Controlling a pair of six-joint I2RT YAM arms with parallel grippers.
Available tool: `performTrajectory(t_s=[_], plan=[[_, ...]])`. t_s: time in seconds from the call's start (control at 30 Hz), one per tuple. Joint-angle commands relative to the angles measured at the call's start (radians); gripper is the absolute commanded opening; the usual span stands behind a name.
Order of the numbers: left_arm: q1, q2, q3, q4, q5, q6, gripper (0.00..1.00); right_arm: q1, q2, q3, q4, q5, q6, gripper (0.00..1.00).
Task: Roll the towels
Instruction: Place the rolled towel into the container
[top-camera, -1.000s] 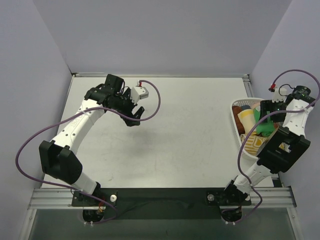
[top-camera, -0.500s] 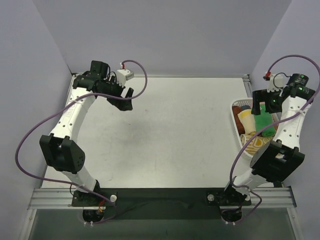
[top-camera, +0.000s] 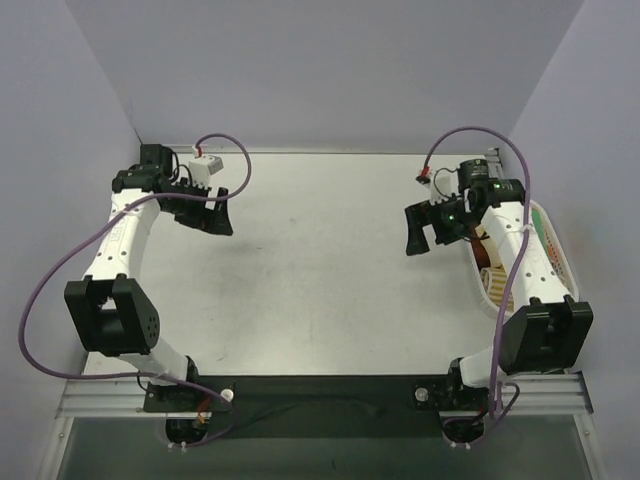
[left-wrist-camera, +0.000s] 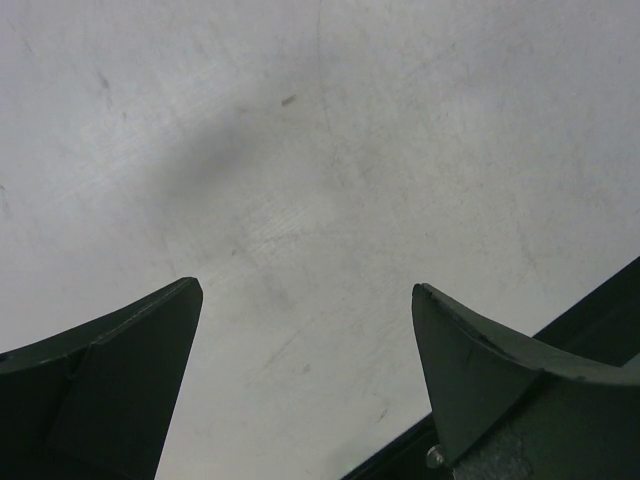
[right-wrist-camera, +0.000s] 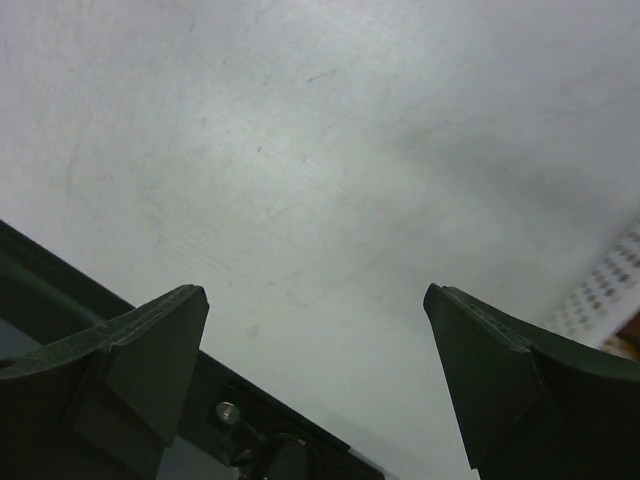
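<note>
Left end effector, right end effector: both wide, empty. Towels probably in basket, hidden behind arm. Already rolled, none left to spread.

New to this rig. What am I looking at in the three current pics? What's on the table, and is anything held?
It is two white robot arms, the left arm and the right arm, bolted at the near edge of a grey table. The wide picture looks down from above and behind them. The other two come from wrist cameras, each looking out between its own black fingers. The left gripper and the right gripper hover open over the table, holding nothing. A white slatted plastic basket sits at the right edge, its contents mostly hidden behind the right arm.
</note>
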Motion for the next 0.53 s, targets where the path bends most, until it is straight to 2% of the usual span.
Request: performTrajectory(t_s=[0.0,0.1,0.2,0.3,0.5], plan=[[0.016,-0.129,-0.163,0.073,-0.061,0.020,0.97,0.093,-0.075,-0.161,0.046,-0.044,0.067,1.00],[0.015,-0.218,-0.316,0.130,-0.092,0.040,0.97,0.165,-0.129,-0.301,0.145,-0.022,0.118,1.00],[0.013,-0.274,-0.427,0.144,-0.130,0.072,0.97,0.223,-0.157,-0.359,0.182,0.017,0.095,1.00],[0.013,-0.317,-0.502,0.150,-0.148,0.098,0.97,0.230,-0.146,-0.356,0.189,0.027,0.083,1.00],[0.015,-0.370,-0.535,0.175,-0.168,0.078,0.97,0.231,-0.126,-0.339,0.204,0.025,0.078,1.00]])
